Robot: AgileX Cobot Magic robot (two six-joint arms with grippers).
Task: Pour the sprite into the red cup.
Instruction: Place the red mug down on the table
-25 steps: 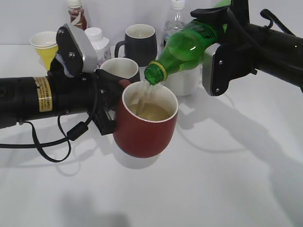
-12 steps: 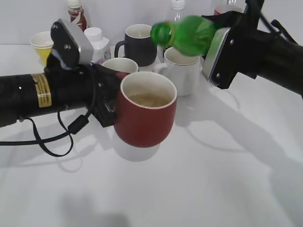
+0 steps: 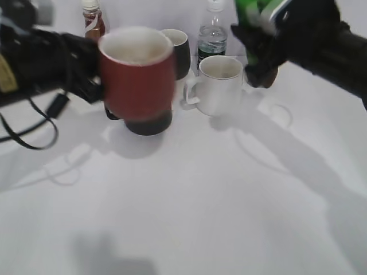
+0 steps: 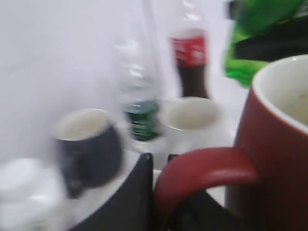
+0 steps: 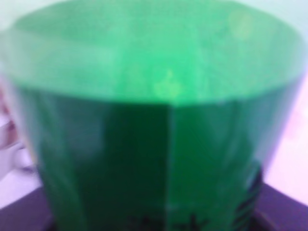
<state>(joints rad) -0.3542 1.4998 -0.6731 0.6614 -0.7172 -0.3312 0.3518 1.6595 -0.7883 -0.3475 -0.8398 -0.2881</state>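
Sprite bottle is clamped in my right gripper, up off the table toward the far right corner. Most of it runs out the top of the exterior view, so I can't tell its tilt from there. My right wrist camera is just a wall of green plastic, so the grip is tight around the body.

Red cup is in my left gripper, fingers pinched on the loop handle, cup upright and lifted clear of the tabletop just left of centre. Everything's smeared with blur. Can't read how much liquid is in there from the exterior view; the left wrist view shows the white inside wall and maybe something pale low down.

What matters next: the bottle sits to the right of the cup and a bit higher, well apart, with the white mug between them down on the table. Looks to me like the pour is over and both need setting down.

Behind: black mug, clear bottle, cola bottle.
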